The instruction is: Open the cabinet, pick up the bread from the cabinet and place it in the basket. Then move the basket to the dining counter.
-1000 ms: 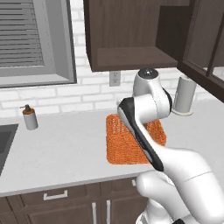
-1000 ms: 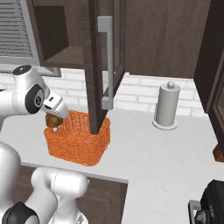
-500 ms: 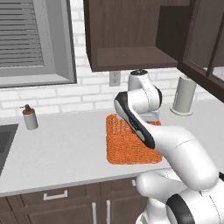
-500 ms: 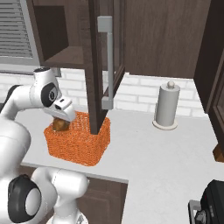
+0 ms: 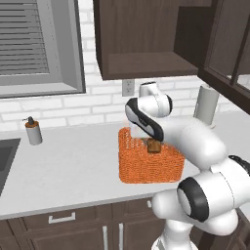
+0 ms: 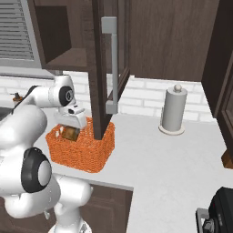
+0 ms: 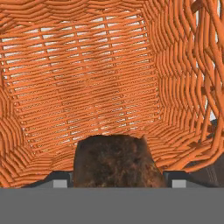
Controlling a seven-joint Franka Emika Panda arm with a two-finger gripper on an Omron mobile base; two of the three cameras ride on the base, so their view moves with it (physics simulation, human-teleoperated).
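Gripper (image 6: pixel 70 132) above the basket (image 5: pixel 146 168), fingers clamped on the bread (image 5: pixel 154 145) from both sides. Bread held near the basket's rim, inside the woven walls, toward the basket's back half. In the hand view, bread (image 7: pixel 116 161) wedged between the two finger tips (image 7: pixel 56 180), weave of the basket (image 7: pixel 87 74) spread out beyond it. Bread lump roughly cube-shaped, no clear long axis; dark speckled crust facing the hand camera. Basket sitting on the light worktop (image 5: pixel 73 171), long side running along the brick wall behind it. Cabinet (image 6: pixel 98 63) directly above the basket, its door swung open, edge and silver handle (image 6: pixel 109 63) hanging just beside the basket's right end. Paper towel roll (image 6: pixel 173 109) well to the basket's right, soap bottle (image 5: pixel 33 132) well to its left.
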